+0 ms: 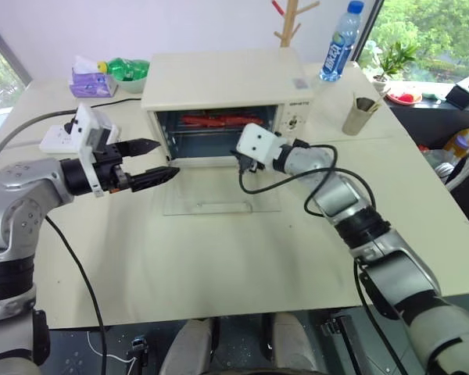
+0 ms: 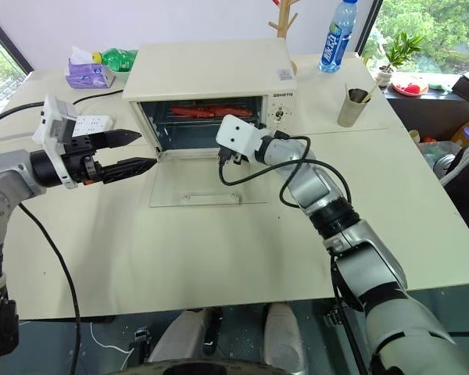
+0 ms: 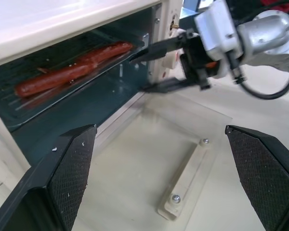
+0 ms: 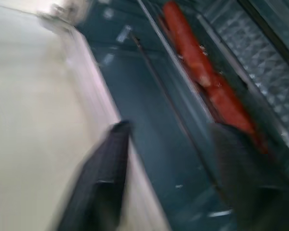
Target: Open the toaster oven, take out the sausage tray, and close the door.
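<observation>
A cream desk (image 1: 219,266) spreads wide under everything. Back left sits a purple tissue pack (image 1: 91,80) with white tissue poking up, and just beside it a green plastic bottle (image 1: 125,69) lies on its side in a pale bowl (image 1: 133,83). Nearer, a white power strip (image 1: 57,138) rests with a dark cable running off. Back right stands a blue-labelled water bottle (image 1: 340,43), upright, a wooden coat stand (image 1: 289,23) behind. A metal cup (image 1: 359,115) holds sticks; beyond it, a small potted plant (image 1: 389,64) by the window.
</observation>
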### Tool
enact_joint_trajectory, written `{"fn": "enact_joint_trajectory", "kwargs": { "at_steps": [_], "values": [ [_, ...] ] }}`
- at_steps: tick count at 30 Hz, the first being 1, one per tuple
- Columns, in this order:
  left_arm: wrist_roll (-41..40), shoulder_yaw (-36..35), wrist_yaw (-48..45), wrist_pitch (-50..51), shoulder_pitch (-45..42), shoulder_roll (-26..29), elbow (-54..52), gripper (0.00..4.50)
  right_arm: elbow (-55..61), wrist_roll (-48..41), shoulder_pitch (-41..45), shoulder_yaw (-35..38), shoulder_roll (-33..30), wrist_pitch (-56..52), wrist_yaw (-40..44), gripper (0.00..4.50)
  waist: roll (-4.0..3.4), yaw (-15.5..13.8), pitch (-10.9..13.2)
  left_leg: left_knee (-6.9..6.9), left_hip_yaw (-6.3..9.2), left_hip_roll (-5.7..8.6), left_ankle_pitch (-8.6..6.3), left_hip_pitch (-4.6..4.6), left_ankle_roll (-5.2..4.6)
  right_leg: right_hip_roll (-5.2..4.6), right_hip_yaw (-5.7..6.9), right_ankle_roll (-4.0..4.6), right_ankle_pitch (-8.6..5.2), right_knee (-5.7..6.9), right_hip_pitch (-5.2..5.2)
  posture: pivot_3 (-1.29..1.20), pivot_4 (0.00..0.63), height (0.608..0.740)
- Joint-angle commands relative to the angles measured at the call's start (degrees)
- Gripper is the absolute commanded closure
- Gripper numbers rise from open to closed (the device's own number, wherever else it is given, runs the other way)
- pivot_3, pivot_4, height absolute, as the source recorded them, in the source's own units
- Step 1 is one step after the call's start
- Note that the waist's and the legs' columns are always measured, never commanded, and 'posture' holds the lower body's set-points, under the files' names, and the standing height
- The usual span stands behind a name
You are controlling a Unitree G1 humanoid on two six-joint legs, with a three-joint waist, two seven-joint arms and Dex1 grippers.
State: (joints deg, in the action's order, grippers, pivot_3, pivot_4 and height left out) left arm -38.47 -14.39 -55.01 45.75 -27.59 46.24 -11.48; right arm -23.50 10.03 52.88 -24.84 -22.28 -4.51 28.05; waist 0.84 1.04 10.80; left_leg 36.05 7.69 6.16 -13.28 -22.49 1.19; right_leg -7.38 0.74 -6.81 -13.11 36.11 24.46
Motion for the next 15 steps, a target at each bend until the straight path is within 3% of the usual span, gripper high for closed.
{"fn": "enact_joint_trajectory", "kwargs": {
  "at_steps": [1, 15],
  "values": [
    [-1.2, -2.0, 0.6, -0.9, -0.1, 0.7, -1.5, 0.00, -3.3, 2.2, 2.8, 1.5, 1.4, 4.0, -1.2, 2.27, 0.00, 0.1, 0.0, 0.00, 0.00, -0.02, 0.00, 0.00, 0.00, 0.02, -0.01, 0.00, 0.00, 0.00, 0.00, 0.00, 0.150, 0.740],
    [0.3, 0.7, 0.8, -3.3, -1.3, 0.1, 0.8, 0.00, -17.6, 7.0, 9.5, 2.6, 6.4, 11.2, -4.6, 2.27, 0.00, 1.5, 0.0, -0.06, -0.01, -0.14, 0.05, 0.02, 0.08, 0.20, -0.13, 0.12, 0.08, 0.01, 0.08, 0.00, 0.150, 0.740]
  ]
}}
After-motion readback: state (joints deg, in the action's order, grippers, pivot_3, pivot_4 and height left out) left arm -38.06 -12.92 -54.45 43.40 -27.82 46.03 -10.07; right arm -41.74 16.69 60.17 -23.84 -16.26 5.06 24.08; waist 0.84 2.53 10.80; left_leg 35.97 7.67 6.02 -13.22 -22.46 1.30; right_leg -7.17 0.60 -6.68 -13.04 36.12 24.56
